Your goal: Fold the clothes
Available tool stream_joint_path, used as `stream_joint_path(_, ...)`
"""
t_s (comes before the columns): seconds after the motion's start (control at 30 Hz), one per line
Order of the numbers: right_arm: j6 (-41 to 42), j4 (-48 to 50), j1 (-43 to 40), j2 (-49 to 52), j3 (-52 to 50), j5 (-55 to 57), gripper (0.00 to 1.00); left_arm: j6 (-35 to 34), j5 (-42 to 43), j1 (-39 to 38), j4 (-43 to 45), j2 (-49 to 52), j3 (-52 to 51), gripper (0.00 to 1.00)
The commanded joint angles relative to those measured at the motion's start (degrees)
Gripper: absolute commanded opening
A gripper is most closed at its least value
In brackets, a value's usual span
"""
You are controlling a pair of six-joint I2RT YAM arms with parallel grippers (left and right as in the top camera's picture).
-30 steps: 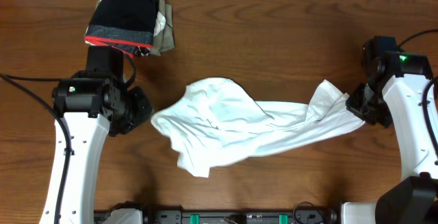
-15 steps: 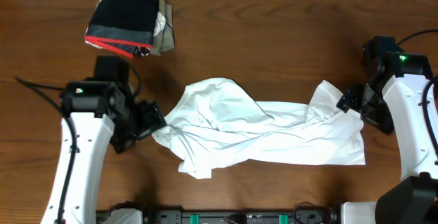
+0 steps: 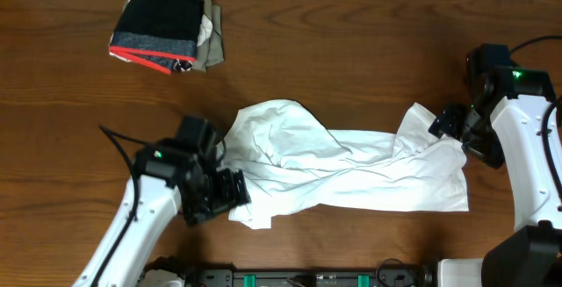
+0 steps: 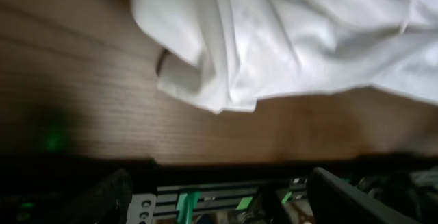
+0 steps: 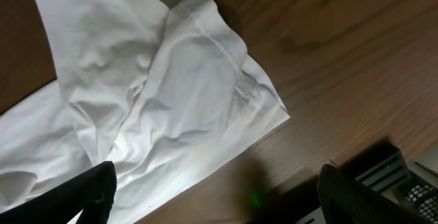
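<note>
White T-shirt (image 3: 351, 168), wrinkled edges, wide tabletop (image 3: 351, 59) around

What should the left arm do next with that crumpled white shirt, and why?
Probably the left gripper should ease down and close on the bunched corner of the white T-shirt. Its jaws stand open right beside that corner, holding nothing, and the shirt lies too rumpled to fold. The right gripper is open too, by the sleeve.

The left hand (image 3: 232, 189) covers part of the left edge of the white T-shirt (image 3: 351, 168).
</note>
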Motion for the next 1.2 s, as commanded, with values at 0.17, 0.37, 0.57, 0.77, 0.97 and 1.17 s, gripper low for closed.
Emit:
stream_joint_path(0.17, -0.7, 1.2, -0.2, -0.7, 0.3, -0.9, 0.93, -19.5, -8.7, -12.8, 3.0, -7.1, -7.9, 0.83)
stream_joint_path(0.37, -1.3, 1.4, -0.2, -0.7, 0.3, -1.7, 0.93, -27.6, -10.8, -17.6, 7.3, -5.4, -10.6, 0.83)
stream_joint_path(0.57, -1.6, 1.4, -0.2, -0.7, 0.3, -2.4, 0.94, -35.3, -10.9, -21.0, 11.9, -0.7, -11.8, 0.82)
stream_joint_path(0.77, -1.6, 1.4, -0.2, -0.7, 0.3, -2.3, 0.94, -45.5, -11.0, -25.6, 14.3, 3.4, -11.8, 0.82)
stream_joint_path(0.97, -2.1, 1.4, -0.2, -0.7, 0.3, -2.3, 0.94, -52.3, -11.9, -28.0, 16.5, 5.8, -11.8, 0.82)
stream_joint_path(1.17, -2.2, 1.4, -0.2, -0.7, 0.3, -2.3, 0.94, -56.7, -14.3, -28.0, 17.5, 7.3, -12.2, 0.83)
